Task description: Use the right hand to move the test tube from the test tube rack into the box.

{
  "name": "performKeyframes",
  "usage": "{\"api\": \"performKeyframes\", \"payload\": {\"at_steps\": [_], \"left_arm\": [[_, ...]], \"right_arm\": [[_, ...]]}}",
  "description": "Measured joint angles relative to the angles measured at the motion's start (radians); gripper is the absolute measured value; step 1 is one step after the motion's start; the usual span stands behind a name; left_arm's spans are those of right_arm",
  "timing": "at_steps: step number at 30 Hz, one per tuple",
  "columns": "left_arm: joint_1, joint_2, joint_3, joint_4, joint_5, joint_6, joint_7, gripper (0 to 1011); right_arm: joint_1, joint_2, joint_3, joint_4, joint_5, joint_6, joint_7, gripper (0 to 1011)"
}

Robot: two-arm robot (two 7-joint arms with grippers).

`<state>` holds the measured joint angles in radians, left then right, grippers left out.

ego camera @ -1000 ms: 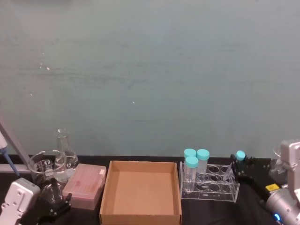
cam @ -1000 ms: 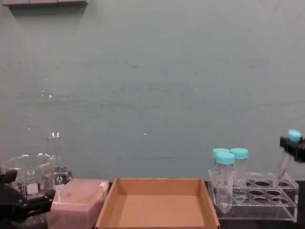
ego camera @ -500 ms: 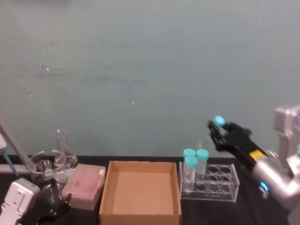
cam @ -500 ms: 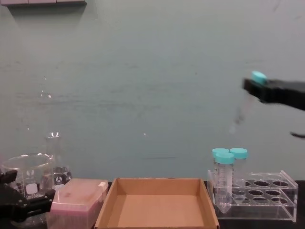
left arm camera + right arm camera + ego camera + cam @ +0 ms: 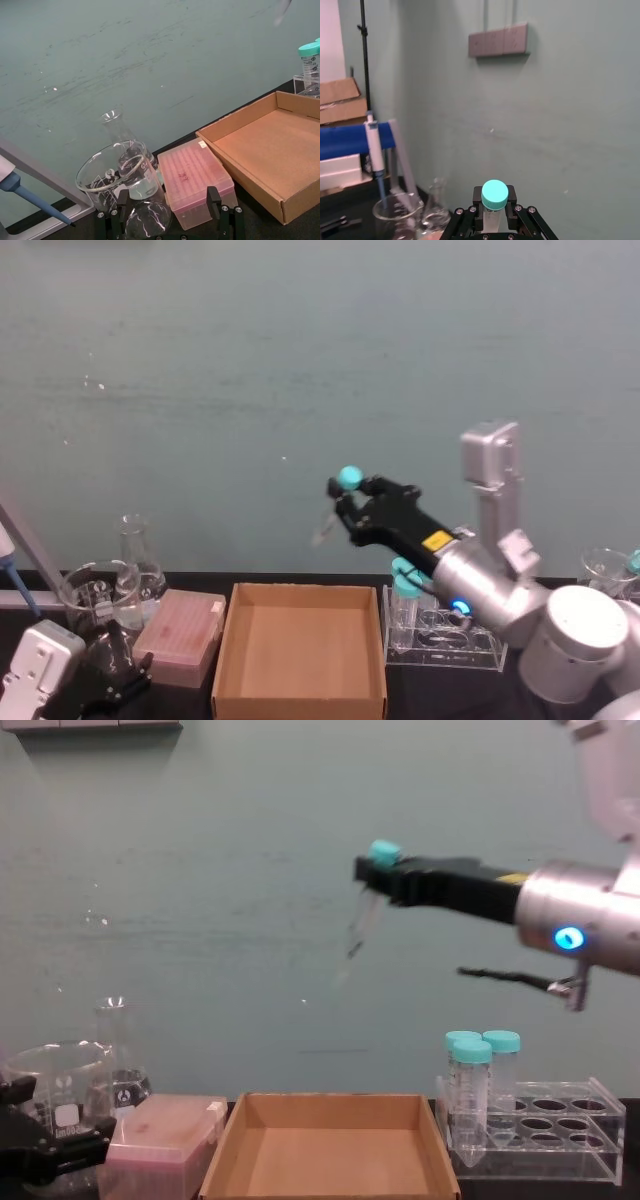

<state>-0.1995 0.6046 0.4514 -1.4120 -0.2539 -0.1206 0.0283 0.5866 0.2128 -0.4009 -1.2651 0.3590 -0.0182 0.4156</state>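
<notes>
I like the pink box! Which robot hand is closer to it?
Left. The left gripper sits low down, right beside the pink box. The right gripper is high in the air, well off to the pink box's right, holding the test tube.

test tube (image 5: 361, 917): clear, with teal cap
right gripper (image 5: 366, 872): black; its arm (image 5: 605, 905) silver-grey, with a glowing blue ring
box (image 5: 330, 1112): plain brown cardboard
rack (image 5: 592, 1136): clear
wide tubes (image 5: 471, 1105): clear, teal caps
plastic box (image 5: 160, 1140): pale pink
wall (image 5: 200, 870): dull blue-green

head: above, looking down | chest: low, side-on | both share box (image 5: 300, 650), test tube rack (image 5: 430, 650)
</notes>
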Motion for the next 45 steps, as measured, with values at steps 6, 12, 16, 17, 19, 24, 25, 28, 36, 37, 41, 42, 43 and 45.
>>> {"api": "performKeyframes", "payload": {"at_steps": [6,12,16,17,19,24,25,28,36,37,41,42,43,45], "left_arm": [[0.000,0.000,0.000,0.000,0.000,0.000,0.000,1000],[0.000,0.000,0.000,0.000,0.000,0.000,0.000,1000],[0.000,0.000,0.000,0.000,0.000,0.000,0.000,1000],[0.000,0.000,0.000,0.000,0.000,0.000,0.000,1000],[0.000,0.000,0.000,0.000,0.000,0.000,0.000,1000],[0.000,0.000,0.000,0.000,0.000,0.000,0.000,1000],[0.000,0.000,0.000,0.000,0.000,0.000,0.000,1000],[0.000,0.000,0.000,0.000,0.000,0.000,0.000,1000],[0.000,0.000,0.000,0.000,0.000,0.000,0.000,1000],[0.000,0.000,0.000,0.000,0.000,0.000,0.000,1000],[0.000,0.000,0.000,0.000,0.000,0.000,0.000,1000],[0.000,0.000,0.000,0.000,0.000,0.000,0.000,1000],[0.000,0.000,0.000,0.000,0.000,0.000,0.000,1000],[0.000,0.000,0.000,0.000,0.000,0.000,0.000,1000]], "right_arm": [[0.031,-0.041,-0.035,0.081,-0.022,0.045,-0.012,253],[0.060,-0.079,-0.056,0.200,-0.055,0.076,-0.038,253],[0.077,-0.105,-0.054,0.288,-0.064,0.078,-0.042,253],[0.079,-0.108,-0.053,0.299,-0.065,0.076,-0.042,253],[0.084,-0.119,-0.051,0.331,-0.070,0.068,-0.041,253],[0.093,-0.135,-0.051,0.377,-0.086,0.050,-0.039,253],[0.095,-0.137,-0.051,0.384,-0.089,0.047,-0.039,253],[0.102,-0.148,-0.052,0.410,-0.102,0.033,-0.037,253],[0.108,-0.154,-0.053,0.424,-0.115,0.018,-0.036,253],[0.108,-0.154,-0.053,0.424,-0.114,0.019,-0.036,253],[0.107,-0.153,-0.053,0.422,-0.112,0.021,-0.036,253],[0.107,-0.153,-0.053,0.421,-0.111,0.021,-0.036,279],[0.106,-0.153,-0.053,0.420,-0.111,0.021,-0.035,293],[0.106,-0.152,-0.052,0.419,-0.110,0.021,-0.035,369]]}}
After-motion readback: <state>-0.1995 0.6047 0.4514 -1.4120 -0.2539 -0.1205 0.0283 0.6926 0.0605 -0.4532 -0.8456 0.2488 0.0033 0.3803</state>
